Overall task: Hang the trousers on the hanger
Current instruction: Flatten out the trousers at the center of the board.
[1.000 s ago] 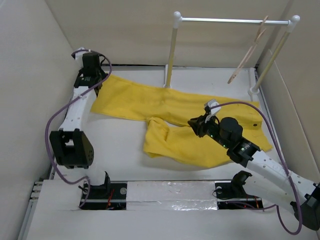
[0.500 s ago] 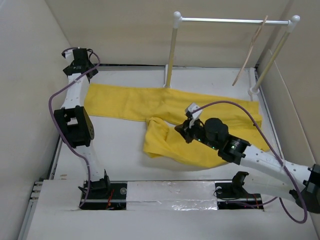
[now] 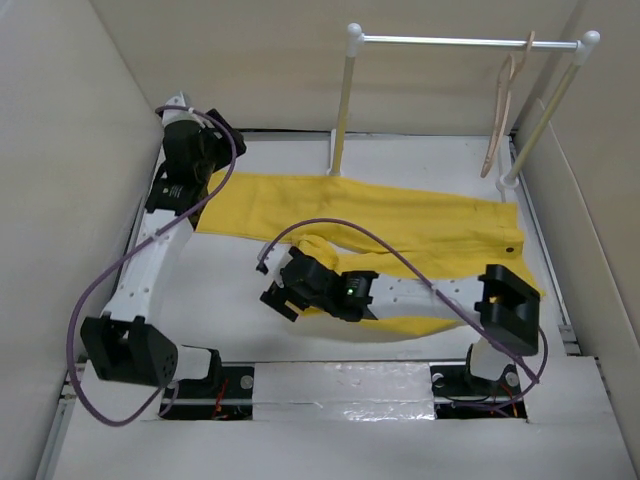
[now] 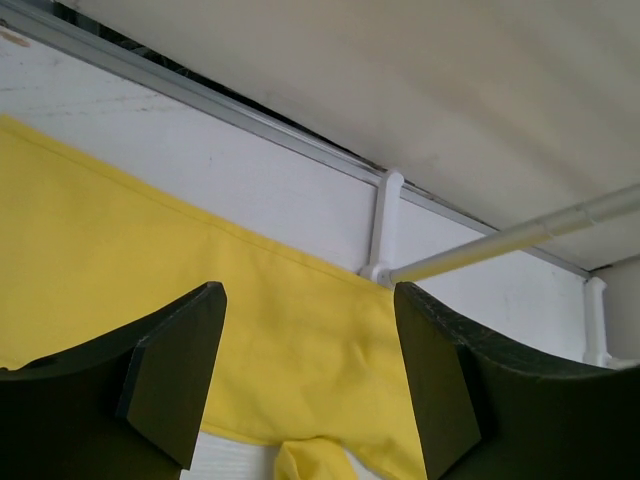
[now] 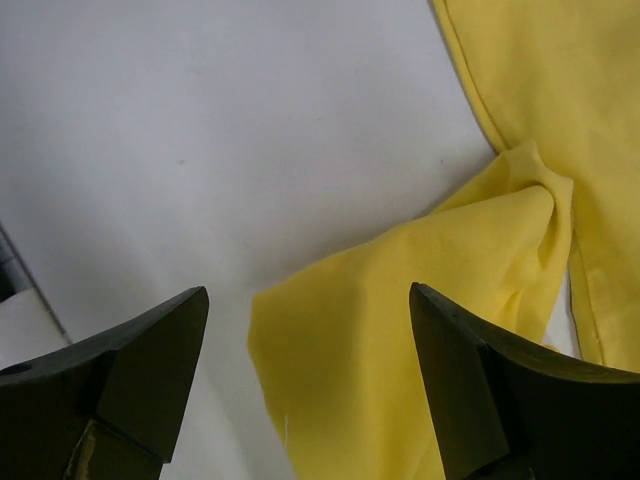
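Note:
The yellow trousers (image 3: pixel 420 215) lie flat across the table, the waist at the right and one leg stretched to the far left. The other leg is folded back near the middle, partly under my right arm. My left gripper (image 3: pixel 212 148) hangs open above the stretched leg's end, holding nothing; in the left wrist view the trousers (image 4: pixel 150 260) lie below the left gripper (image 4: pixel 310 300). My right gripper (image 3: pixel 275 292) stands open just off the folded leg's left end. The right wrist view shows the right gripper (image 5: pixel 308 293) over that end of the trousers (image 5: pixel 420 300). The beige hanger (image 3: pixel 497 115) hangs on the rack bar.
A white-posted rack with a metal bar (image 3: pixel 460 42) stands at the back right; its left post (image 4: pixel 385 225) shows in the left wrist view. Cardboard walls (image 3: pixel 60 150) close in the table on the left, back and right.
My left gripper pulled the leg out to the left, let go and now stands open. My right gripper swung left along the folded leg and opened. The hanger swung on the bar.

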`<state>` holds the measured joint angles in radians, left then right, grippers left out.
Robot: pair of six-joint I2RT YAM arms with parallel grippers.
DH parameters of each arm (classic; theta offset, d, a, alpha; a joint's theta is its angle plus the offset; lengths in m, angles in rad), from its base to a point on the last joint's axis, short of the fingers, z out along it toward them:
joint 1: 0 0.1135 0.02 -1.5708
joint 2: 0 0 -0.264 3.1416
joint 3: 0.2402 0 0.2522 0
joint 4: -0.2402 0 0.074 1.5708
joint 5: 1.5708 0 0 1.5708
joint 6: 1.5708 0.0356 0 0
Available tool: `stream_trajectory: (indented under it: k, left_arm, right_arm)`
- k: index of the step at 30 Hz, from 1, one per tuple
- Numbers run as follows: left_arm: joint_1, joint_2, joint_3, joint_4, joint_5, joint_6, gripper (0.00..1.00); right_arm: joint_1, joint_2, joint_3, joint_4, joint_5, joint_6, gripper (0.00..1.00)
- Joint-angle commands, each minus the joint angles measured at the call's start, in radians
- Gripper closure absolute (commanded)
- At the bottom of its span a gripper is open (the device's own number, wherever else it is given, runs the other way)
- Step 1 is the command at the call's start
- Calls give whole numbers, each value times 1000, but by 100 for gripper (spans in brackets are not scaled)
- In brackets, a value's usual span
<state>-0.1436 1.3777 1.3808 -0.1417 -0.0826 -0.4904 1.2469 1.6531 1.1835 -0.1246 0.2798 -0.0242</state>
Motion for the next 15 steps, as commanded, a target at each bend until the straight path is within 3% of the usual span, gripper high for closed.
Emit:
stream_trajectory:
  k: [1,5,8,11,12,13,15]
  left_arm:
    - [21,-106,-145,135,69,-50,35]
    - [21,-181,-132,93,171,-39,35]
    - [21,-248,-178,108,169,-17,35]
    - [21,-298,-262,125,123,1,35]
    - [21,-304,-285,132,118,13,36]
    - [21,-304,-310,136,129,12,36]
    - [21,-279,-301,136,153,10,37]
  right_arm:
    - [35,98,97,-113,136,-45,12]
    - [45,224,188,-185,199,-45,14]
    - [45,293,241,-240,303,-23,25]
    - [45,309,277,-293,354,16,67]
    - [45,288,275,-293,366,21,92]
    - [45,266,256,-271,368,65,99]
    - [45,153,219,-225,346,85,100]
